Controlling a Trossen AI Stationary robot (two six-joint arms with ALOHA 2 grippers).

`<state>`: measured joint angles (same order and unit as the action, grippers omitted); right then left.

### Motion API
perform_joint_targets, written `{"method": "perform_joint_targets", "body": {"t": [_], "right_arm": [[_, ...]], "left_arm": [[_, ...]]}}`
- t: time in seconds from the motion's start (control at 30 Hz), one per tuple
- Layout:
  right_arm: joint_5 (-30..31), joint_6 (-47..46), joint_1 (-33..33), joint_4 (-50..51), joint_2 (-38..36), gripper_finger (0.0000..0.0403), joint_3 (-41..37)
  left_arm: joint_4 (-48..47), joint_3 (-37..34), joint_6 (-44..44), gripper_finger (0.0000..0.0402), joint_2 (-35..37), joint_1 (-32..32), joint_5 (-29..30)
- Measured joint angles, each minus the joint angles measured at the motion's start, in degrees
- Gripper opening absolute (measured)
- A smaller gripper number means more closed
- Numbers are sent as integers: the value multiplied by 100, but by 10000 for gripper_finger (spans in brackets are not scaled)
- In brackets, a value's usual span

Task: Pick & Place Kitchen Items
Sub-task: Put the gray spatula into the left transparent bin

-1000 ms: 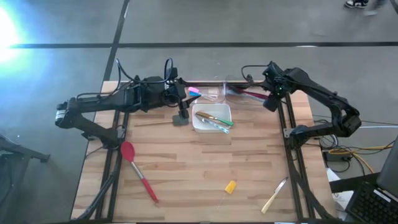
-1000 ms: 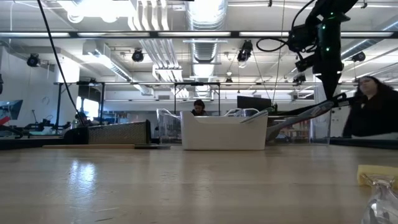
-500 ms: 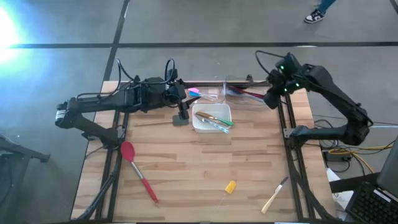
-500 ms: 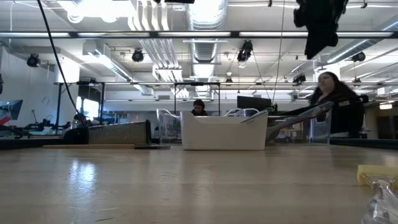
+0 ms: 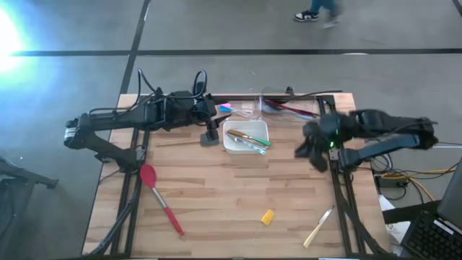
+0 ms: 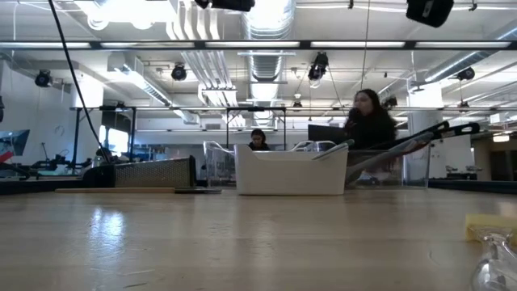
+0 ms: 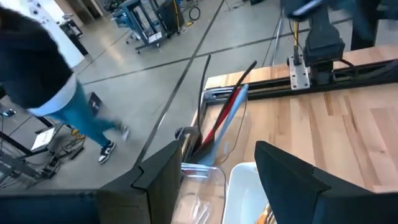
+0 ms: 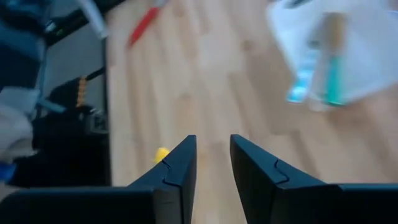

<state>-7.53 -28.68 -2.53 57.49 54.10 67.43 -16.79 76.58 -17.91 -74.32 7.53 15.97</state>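
Part sorted; my right gripper (image 8: pixel 212 163) empty, jaws narrowly apart.
White square tray (image 5: pixel 232 145) holds utensils; long red silicone spatula (image 5: pixel 160 196), small yellow piece (image 5: pixel 267 216) still on table; left gripper (image 7: pixel 214 174) spread.

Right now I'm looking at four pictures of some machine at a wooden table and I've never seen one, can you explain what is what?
It is a robot with two dark arms at a wooden table, each ending in a two-finger gripper. One picture looks straight down, one looks level across the tabletop, and two come from cameras on the wrists. From above, the left gripper hovers open at the far side, next to a white tray that holds a few utensils. The right gripper is in mid-air beside that tray, jaws apart with only a narrow gap and nothing between them. On the wood lie a red spatula, a small yellow piece and a pale-handled utensil. More long utensils stand in a clear bin at the far edge. A person shows in the room behind.
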Motion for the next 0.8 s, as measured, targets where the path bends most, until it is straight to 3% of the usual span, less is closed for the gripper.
{"method": "perform_joint_targets", "body": {"t": [0.17,0.3,0.57,0.8], "right_arm": [[775,-481,-1586,-584,449,83,-118],[1189,-545,-2344,-692,1000,74,-85],[1222,-505,-2661,-729,2170,59,57],[1220,-390,-2659,-715,2847,57,206]], "left_arm": [[-395,0,150,210,56,-3,-1],[-1331,2,315,210,163,-15,-38],[-3996,-5,1644,210,271,-124,-947],[-4834,-790,2351,210,300,-409,-897]]}}
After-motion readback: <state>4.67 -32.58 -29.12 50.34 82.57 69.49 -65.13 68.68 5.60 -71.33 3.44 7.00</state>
